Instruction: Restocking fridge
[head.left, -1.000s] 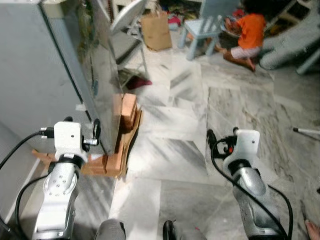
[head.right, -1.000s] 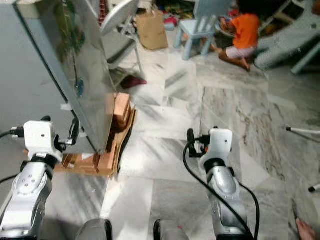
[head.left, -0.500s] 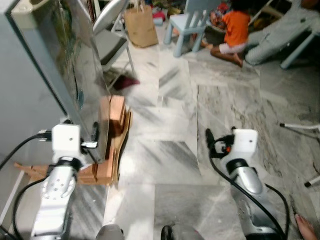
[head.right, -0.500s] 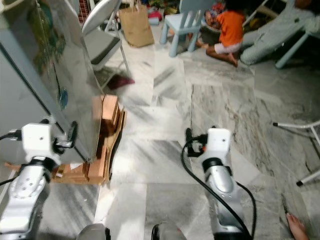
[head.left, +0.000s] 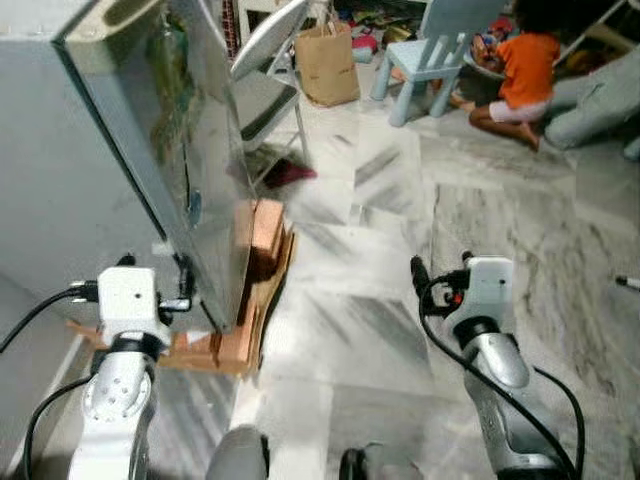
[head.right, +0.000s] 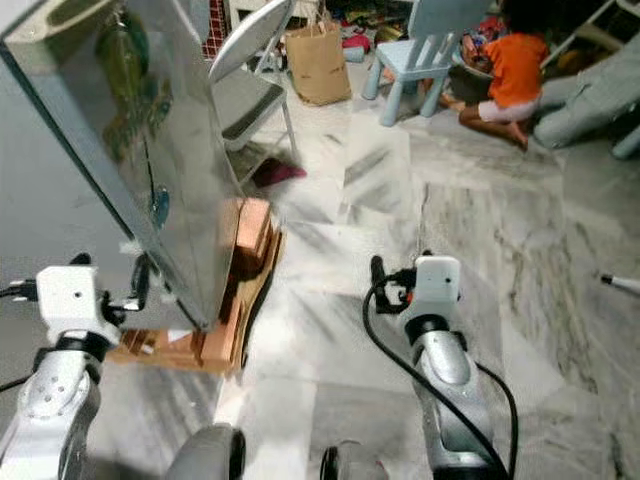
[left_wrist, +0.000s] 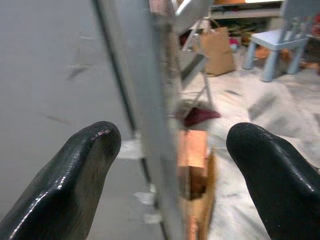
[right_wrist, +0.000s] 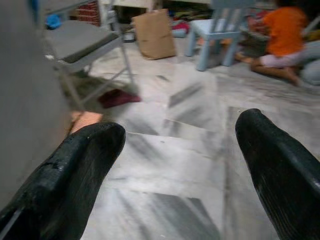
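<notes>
The grey fridge (head.left: 70, 180) stands at the left with its shiny steel door (head.left: 190, 170) facing the room. My left gripper (head.left: 155, 268) is beside the door's near edge and is open. In the left wrist view the door edge (left_wrist: 150, 100) runs between its two black fingers (left_wrist: 75, 175), and I cannot tell whether they touch it. My right gripper (head.left: 442, 268) hangs open above the marble floor (head.left: 350, 310), to the right of the fridge, with nothing between its fingers (right_wrist: 75, 170).
The fridge rests on wooden blocks and cardboard (head.left: 255, 290). Behind it stand a grey folding chair (head.left: 265, 70) and a brown paper bag (head.left: 328, 62). Farther back are a pale blue child's chair (head.left: 440, 40) and a person in orange (head.left: 520, 75) sitting on the floor.
The whole picture has swung, so the camera has moved. Both arms have shifted a little, the left still by the fridge door, the right still over the floor.
</notes>
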